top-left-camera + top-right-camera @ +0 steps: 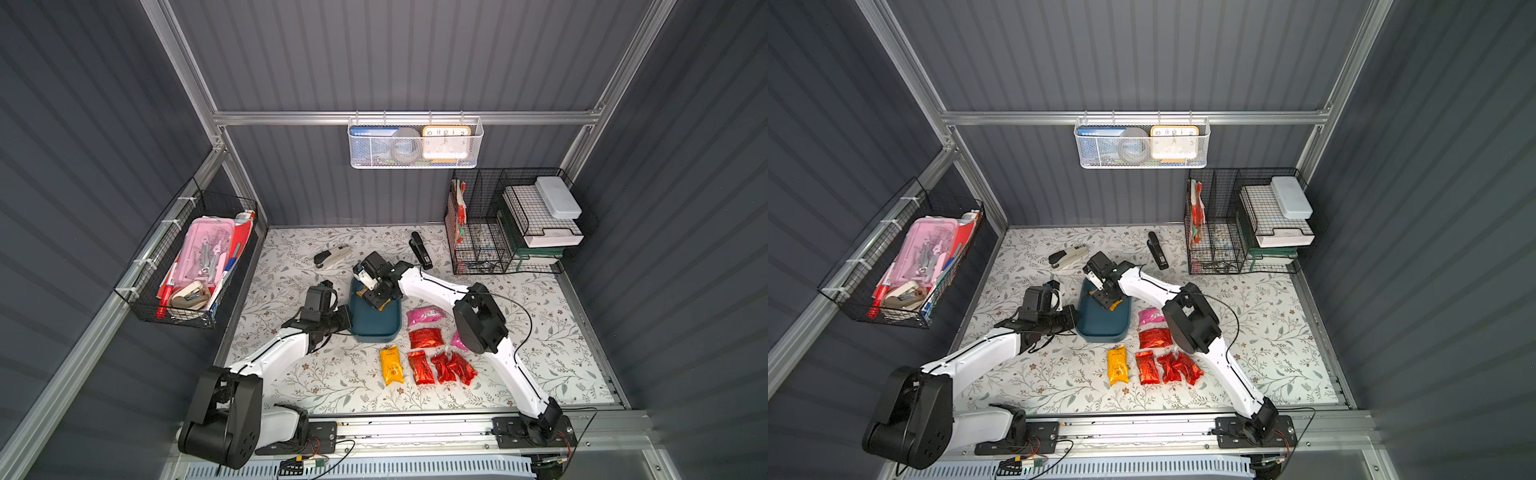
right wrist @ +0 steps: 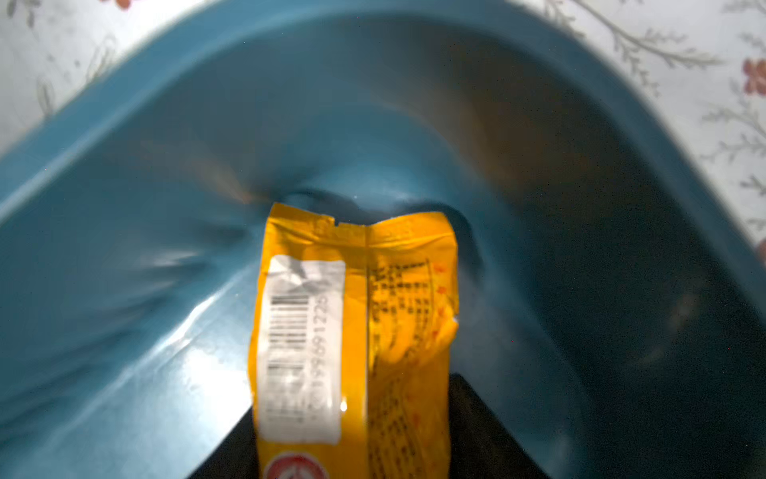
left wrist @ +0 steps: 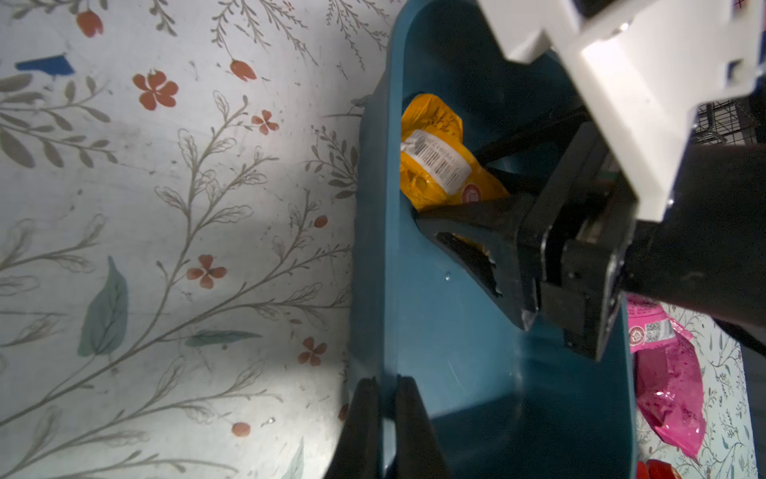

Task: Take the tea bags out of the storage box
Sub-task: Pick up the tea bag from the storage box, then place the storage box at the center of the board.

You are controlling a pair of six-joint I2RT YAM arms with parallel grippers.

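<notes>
Yellow tea bag [image 2: 356,331]: the only sachet seen inside the storage box, its free end near a rounded end wall.
Storage box [image 1: 376,337]: mid-table, upright, otherwise bare inside.
Right gripper [image 1: 379,303]: reaches down into the box, with its jaws closing on the yellow tea bag's near end.
Left gripper [image 3: 385,414]: pinches the box's side wall and steadies it.
Tea bags already out [image 1: 419,368]: red, pink and one yellow, laid on the table [image 1: 332,386] just beside the box.
Step, as judged: lifting out the last sachet.
Risk, slip: smooth foil gripped at one end may slide free and fall back in.
Risk, snag: the free end may catch the wall, which would tug the box against the left grip.
Risk, scatter: the right arm hangs low over the laid-out bags and may brush them.
</notes>
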